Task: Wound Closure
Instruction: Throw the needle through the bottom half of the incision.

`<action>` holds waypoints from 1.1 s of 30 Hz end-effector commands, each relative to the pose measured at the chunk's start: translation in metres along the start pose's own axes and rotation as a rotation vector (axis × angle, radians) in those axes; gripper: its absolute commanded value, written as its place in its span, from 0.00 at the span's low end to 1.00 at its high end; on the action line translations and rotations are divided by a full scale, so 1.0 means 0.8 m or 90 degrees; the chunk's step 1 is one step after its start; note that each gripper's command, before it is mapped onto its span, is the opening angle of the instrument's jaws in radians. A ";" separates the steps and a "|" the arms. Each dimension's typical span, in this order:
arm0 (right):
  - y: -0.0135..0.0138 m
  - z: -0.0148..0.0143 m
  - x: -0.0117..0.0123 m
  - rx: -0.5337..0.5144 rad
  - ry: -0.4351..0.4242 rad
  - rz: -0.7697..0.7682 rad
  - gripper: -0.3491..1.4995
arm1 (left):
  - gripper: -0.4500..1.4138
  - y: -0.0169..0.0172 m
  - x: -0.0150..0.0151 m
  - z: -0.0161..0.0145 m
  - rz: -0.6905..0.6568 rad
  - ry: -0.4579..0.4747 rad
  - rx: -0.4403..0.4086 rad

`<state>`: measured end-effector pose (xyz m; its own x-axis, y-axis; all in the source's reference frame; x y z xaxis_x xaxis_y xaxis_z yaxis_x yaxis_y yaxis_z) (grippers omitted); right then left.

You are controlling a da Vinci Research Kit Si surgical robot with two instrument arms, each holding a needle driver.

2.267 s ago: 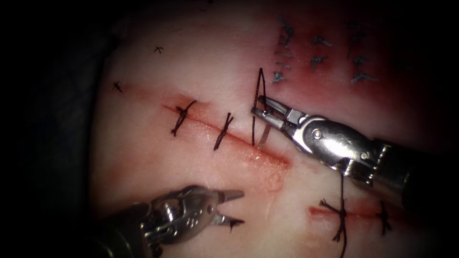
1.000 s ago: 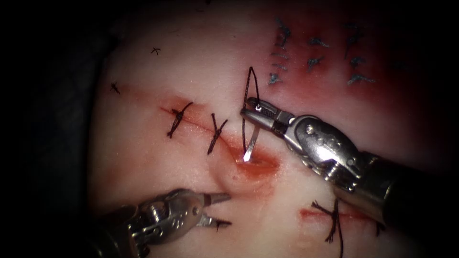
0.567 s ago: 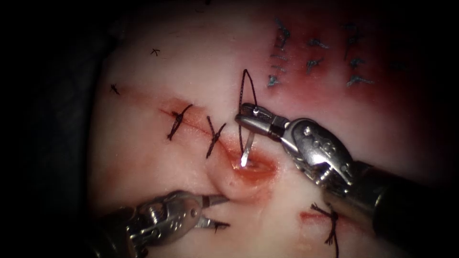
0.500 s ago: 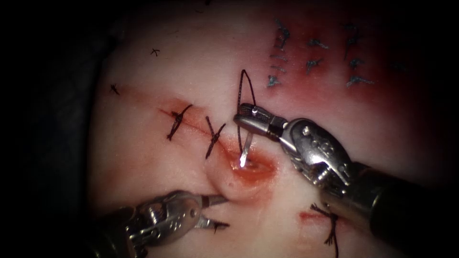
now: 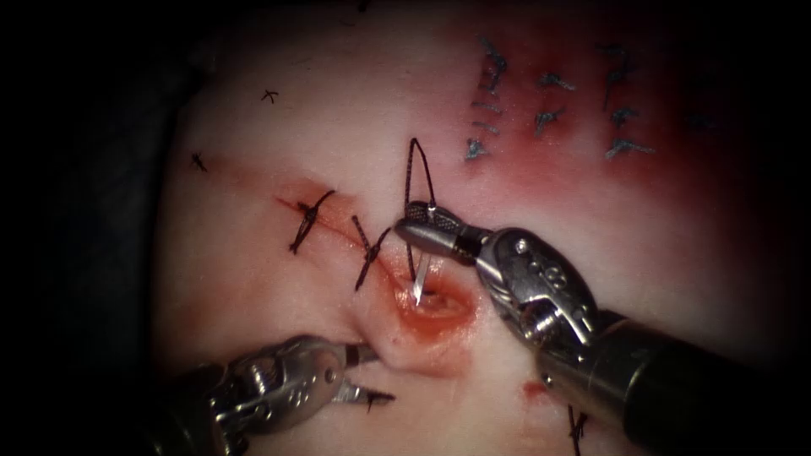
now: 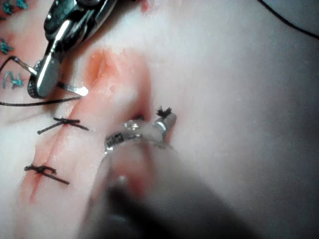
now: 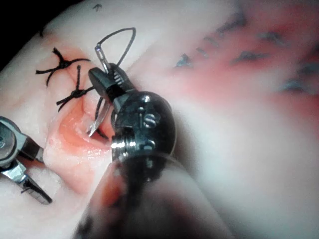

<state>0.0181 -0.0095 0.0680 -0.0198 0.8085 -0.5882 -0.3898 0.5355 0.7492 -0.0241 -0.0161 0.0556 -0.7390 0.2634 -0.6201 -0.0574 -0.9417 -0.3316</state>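
Observation:
My right tool (image 5: 412, 225) is shut on the curved needle (image 5: 421, 277) near its tail end, just above the cut (image 5: 439, 311). The needle's tip points down into the gaping, red-wet part of the cut and touches its left lip; I cannot tell how deep it sits. Black thread (image 5: 417, 165) loops up from the needle's tail. The right wrist view shows the same grip (image 7: 105, 78) on the needle (image 7: 97, 117). My left tool (image 5: 361, 373) is open at the lower left, its upper jaw pressing into the raised tissue (image 5: 384, 333) fold beside the cut. It holds nothing.
Two tied stitches (image 5: 307, 221) (image 5: 368, 250) close the cut left of the needle. Several blue-green stitches (image 5: 541, 93) mark the red patch at the upper right. A short cut thread end (image 5: 372, 397) lies by the left tool's lower jaw. Dark surround borders the tissue's left edge.
The right tool moved left and down, bringing the needle's tip into the cut. The left tool pushed in against the tissue, which bulged, and the cut gaped open.

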 end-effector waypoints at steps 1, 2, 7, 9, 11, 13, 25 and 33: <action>0.0000 0.0008 -0.0001 -0.001 -0.003 0.002 0.00 | 0.41 -0.0006 0.0002 0.0009 0.001 0.001 0.001; -0.0001 0.0008 -0.0002 0.000 -0.005 0.002 0.00 | 0.41 -0.0006 0.0002 0.0009 0.001 0.001 0.001; -0.0007 0.0012 -0.0009 0.008 -0.015 0.017 0.00 | 0.41 -0.0007 0.0002 0.0009 0.001 0.001 0.001; -0.0011 0.0012 -0.0013 0.012 -0.020 0.024 0.00 | 0.41 -0.0007 0.0002 0.0009 0.001 0.001 0.001; -0.0014 0.0012 -0.0015 0.015 -0.026 0.027 0.00 | 0.41 -0.0007 0.0001 0.0009 0.001 0.001 0.000; -0.0017 0.0012 -0.0018 0.018 -0.033 0.033 0.00 | 0.41 -0.0007 0.0001 0.0009 0.001 0.001 0.001; -0.0039 0.0011 -0.0031 0.041 -0.051 0.127 0.00 | 0.41 -0.0008 0.0001 0.0009 0.001 0.000 0.002; -0.0047 0.0013 -0.0038 0.052 -0.056 0.157 0.00 | 0.42 -0.0008 -0.0001 0.0006 0.002 0.000 0.000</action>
<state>0.0200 -0.0140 0.0667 -0.0198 0.9340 -0.3566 -0.3229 0.3316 0.8864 -0.0236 -0.0160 0.0557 -0.7405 0.2619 -0.6190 -0.0562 -0.9419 -0.3312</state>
